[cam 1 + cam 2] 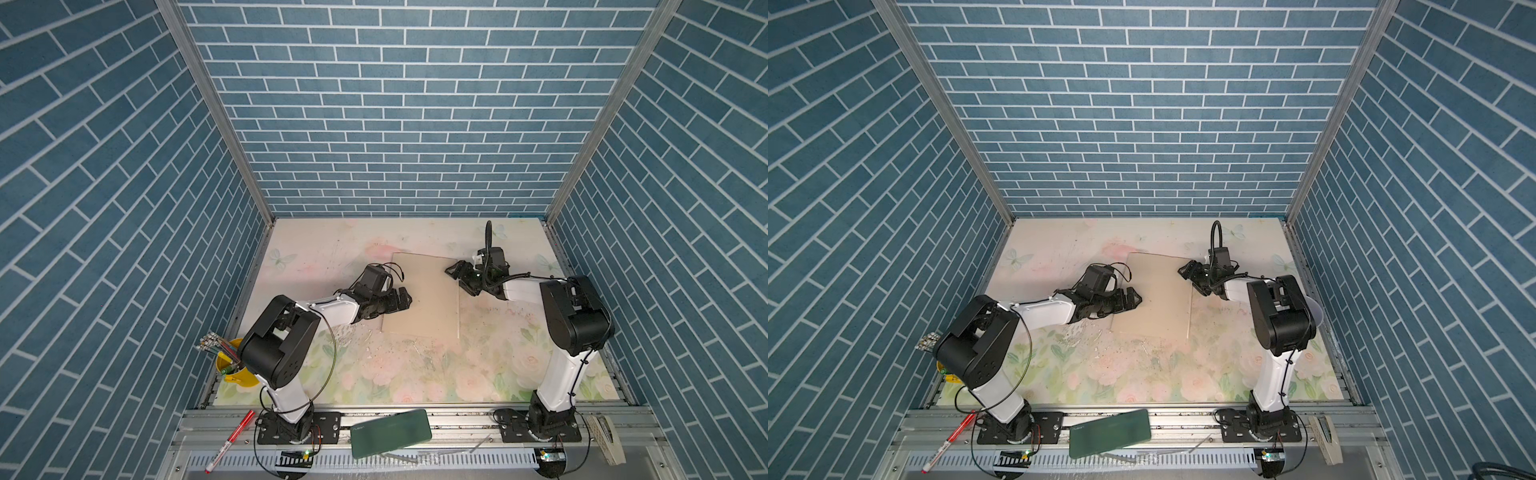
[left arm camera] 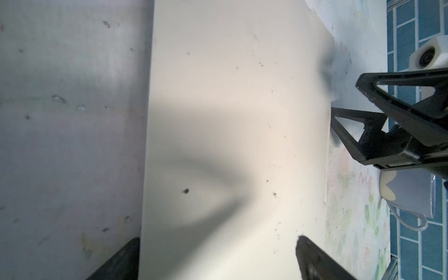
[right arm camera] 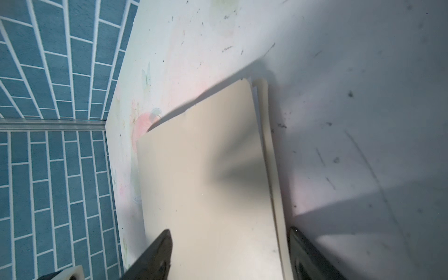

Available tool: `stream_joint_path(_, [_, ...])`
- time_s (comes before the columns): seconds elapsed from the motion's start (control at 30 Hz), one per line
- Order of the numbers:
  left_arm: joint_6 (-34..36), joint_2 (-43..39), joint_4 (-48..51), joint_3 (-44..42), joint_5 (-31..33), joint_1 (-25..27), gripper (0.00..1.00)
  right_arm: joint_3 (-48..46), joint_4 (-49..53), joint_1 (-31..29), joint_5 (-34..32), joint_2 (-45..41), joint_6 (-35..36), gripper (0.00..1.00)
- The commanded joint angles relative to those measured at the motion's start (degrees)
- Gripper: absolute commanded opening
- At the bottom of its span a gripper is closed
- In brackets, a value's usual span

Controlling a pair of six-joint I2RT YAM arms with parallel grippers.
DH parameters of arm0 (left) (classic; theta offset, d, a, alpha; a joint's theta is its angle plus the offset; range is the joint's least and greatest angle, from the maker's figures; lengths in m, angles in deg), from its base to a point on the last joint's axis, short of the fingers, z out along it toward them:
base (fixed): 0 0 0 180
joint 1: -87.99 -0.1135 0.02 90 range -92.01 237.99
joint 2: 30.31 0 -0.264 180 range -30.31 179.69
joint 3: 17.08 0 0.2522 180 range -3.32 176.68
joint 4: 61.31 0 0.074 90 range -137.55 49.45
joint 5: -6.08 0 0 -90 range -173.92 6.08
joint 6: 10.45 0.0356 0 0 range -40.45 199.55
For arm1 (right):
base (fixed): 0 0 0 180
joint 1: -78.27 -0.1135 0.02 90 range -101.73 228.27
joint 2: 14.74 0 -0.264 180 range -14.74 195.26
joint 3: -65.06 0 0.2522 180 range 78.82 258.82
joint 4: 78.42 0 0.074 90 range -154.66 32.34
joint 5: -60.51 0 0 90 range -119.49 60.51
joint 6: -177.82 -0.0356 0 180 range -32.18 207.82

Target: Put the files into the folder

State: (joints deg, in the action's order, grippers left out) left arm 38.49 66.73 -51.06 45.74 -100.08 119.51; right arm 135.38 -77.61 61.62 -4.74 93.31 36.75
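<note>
The tan folder (image 1: 424,299) lies closed and flat on the floral table (image 1: 374,374), centre-far, with the left gripper (image 1: 406,300) released wide at its left edge and the right gripper (image 1: 459,279) unclenched, straddling its far right edge.

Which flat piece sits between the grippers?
The tan folder, flat on the mat; the dark green case lies off it, on the front rail.

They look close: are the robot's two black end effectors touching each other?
Apart. Both top views show the bare tan cardboard folder lying between the left end effector and the right end effector.
</note>
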Motion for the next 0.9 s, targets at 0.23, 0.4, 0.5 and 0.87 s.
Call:
stream_joint_path(0.23, [1.9,-10.8,9.5,-2.9,8.9,-4.7,1.0,-8.9,16.2,4.0,-17.2,-24.4,17.9,0.9])
stream_joint_path(0.4, [4.8,-14.9,12.3,-5.6,11.2,-9.3,1.0,-17.8,16.0,5.3,-36.5,-39.9,31.1,0.99])
stream_joint_path(0.5, [7.7,-18.0,13.7,-7.5,13.8,-12.2,1.0,-24.7,10.7,6.8,-43.1,-46.7,38.4,0.98])
stream_joint_path(0.87, [18.2,-24.6,16.6,-10.0,24.2,-16.8,1.0,-45.1,-33.8,14.7,-43.3,-41.4,44.0,0.99])
